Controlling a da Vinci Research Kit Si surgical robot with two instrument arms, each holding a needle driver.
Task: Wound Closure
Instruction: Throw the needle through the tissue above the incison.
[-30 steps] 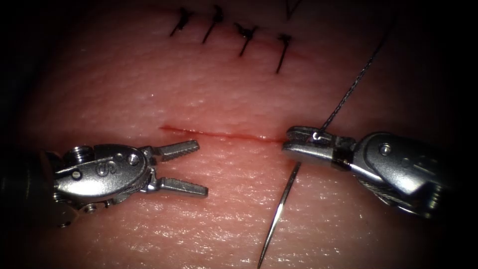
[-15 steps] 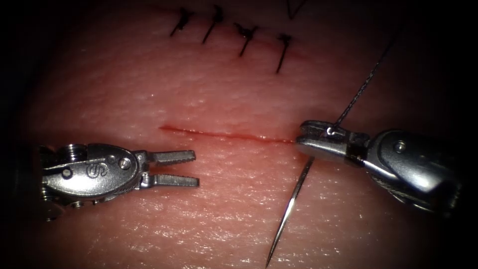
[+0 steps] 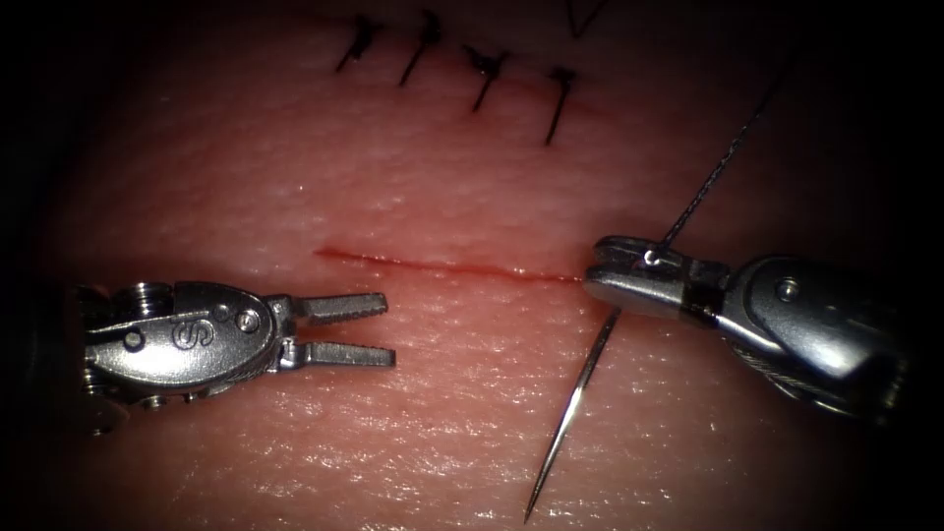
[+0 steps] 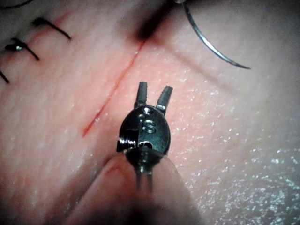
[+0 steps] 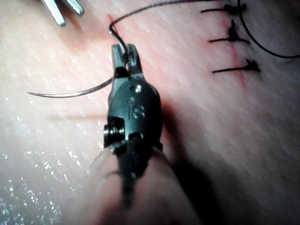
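Note:
The cut runs across the tissue as a thin red line. My right tool sits at the cut's right end, jaws shut on the curved needle close to its thread end. The needle hangs free over the tissue with its tip toward the near edge, not in the tissue. From the jaws the thread rises to the upper right. In the right wrist view the right tool grips the needle. My left tool, near the cut's left end, is open and holds nothing; its jaws stand apart beside the cut.
Several finished dark stitches close an older cut at the far edge of the tissue. A loop of thread lies beside those stitches. Thin red fluid lines the open cut.
My right tool has shifted a little to the right, carrying the needle with it. My left tool drew back leftward and its jaws narrowed. Almost nothing moved in the last half second.

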